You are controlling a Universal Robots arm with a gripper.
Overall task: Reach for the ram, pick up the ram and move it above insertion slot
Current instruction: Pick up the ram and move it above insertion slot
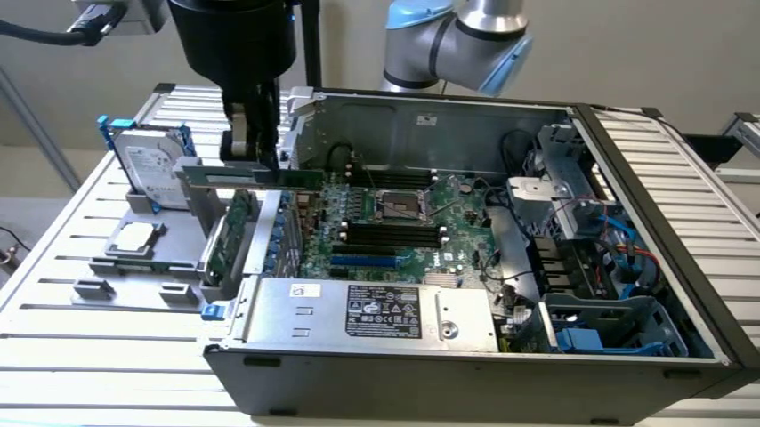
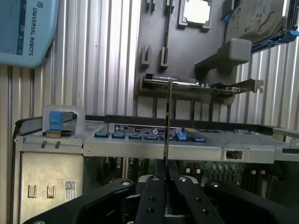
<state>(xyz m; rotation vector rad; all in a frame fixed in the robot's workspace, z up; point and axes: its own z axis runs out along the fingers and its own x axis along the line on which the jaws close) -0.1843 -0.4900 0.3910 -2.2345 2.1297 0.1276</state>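
My gripper [image 1: 253, 158] is shut on the ram [image 1: 297, 181], a long thin green stick that it holds level above the exterior view's left wall of the open computer case [image 1: 665, 205]. In the wrist view the ram [image 2: 167, 116] is seen edge-on as a thin line running out from between the two black fingers [image 2: 152, 196] of the gripper [image 2: 167, 179]. The insertion slot [image 1: 392, 233] is one of several parallel black sockets on the motherboard. It lies lower and toward the exterior view's right of the held ram.
A grey fixture outside the case holds a hard drive [image 1: 152, 165] in a blue caddy, a processor chip [image 1: 134, 236] and an upright expansion card [image 1: 234, 233]. Inside are the square processor socket [image 1: 401, 206], a blue slot [image 1: 362, 262], the power supply [image 1: 368, 311] and cables [image 1: 594, 249].
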